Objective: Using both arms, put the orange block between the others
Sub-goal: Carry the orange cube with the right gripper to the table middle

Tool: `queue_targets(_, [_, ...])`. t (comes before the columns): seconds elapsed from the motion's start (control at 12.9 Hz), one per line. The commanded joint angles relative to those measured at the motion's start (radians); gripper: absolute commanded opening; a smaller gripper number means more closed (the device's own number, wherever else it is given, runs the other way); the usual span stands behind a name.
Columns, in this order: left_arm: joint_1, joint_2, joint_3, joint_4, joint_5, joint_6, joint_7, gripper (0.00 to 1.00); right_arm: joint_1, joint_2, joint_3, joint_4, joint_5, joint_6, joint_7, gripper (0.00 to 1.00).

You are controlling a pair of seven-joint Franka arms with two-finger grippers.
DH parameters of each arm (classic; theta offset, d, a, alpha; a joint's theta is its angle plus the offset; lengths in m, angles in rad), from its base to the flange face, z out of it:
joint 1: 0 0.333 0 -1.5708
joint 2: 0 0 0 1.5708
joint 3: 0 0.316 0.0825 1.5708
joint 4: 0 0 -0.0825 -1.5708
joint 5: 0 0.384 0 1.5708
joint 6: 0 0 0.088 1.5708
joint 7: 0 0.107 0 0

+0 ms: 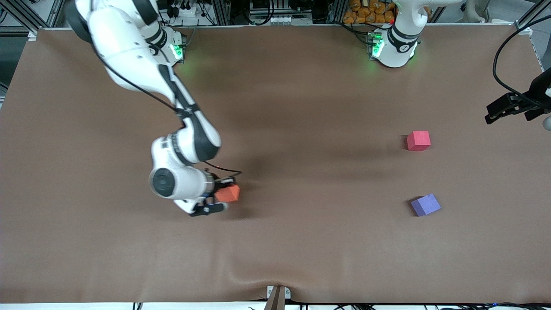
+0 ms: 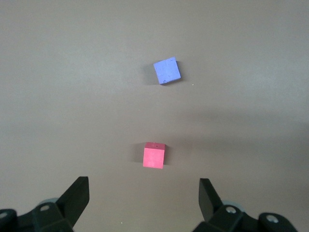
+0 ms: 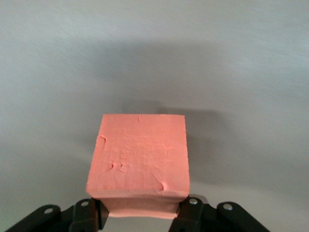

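Observation:
The orange block [image 1: 228,193] [image 3: 139,157] is at the right arm's end of the table, nearer the front camera than the middle. My right gripper [image 1: 219,195] [image 3: 140,213] is shut on it, a finger pressed into each side. The block is held clear of the table. The red-pink cube [image 1: 418,141] [image 2: 154,155] and the purple-blue cube [image 1: 425,204] [image 2: 167,71] lie apart at the left arm's end, the purple-blue one nearer the front camera. My left gripper [image 1: 490,114] [image 2: 144,198] waits open in the air at that end of the table, holding nothing.
The brown table cover [image 1: 301,107] is rumpled at its front edge by a clamp [image 1: 277,295]. Cables hang near the left gripper [image 1: 499,64]. The gap between the two cubes is about three cubes wide.

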Motion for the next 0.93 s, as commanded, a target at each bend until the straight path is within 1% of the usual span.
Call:
queue_targets(0.0, [0.011,-0.013,-0.004,-0.008,-0.018,-0.012,0.017,1.0,0.037,0.075,-0.009,0.125,0.017,-0.022,0.083,0.05])
queue_targets(0.23, [0.011,-0.013,-0.004,-0.008,-0.018,-0.018,0.017,1.0,0.105,0.066,-0.009,0.123,0.014,-0.092,0.272,0.08])
queue_targets(0.39, [0.013,-0.006,-0.002,-0.008,-0.018,-0.013,0.017,1.0,0.162,0.064,-0.009,0.12,0.011,-0.098,0.378,0.13])
queue_targets(0.46, [0.014,-0.004,-0.004,-0.005,-0.018,-0.012,0.017,1.0,0.179,0.062,-0.009,0.12,0.015,-0.109,0.421,0.17])
queue_targets(0.62, [0.014,-0.006,-0.002,-0.009,-0.018,-0.013,0.017,1.0,0.225,0.052,-0.01,0.12,0.001,-0.196,0.429,0.29])
queue_targets(0.77, [0.022,-0.004,-0.004,-0.018,-0.018,-0.013,0.017,1.0,0.236,0.038,-0.01,0.12,-0.008,-0.273,0.423,1.0])
queue_targets(0.85, [0.022,-0.004,-0.002,-0.018,-0.018,-0.013,0.017,1.0,0.234,0.032,-0.01,0.119,-0.006,-0.278,0.42,1.0])
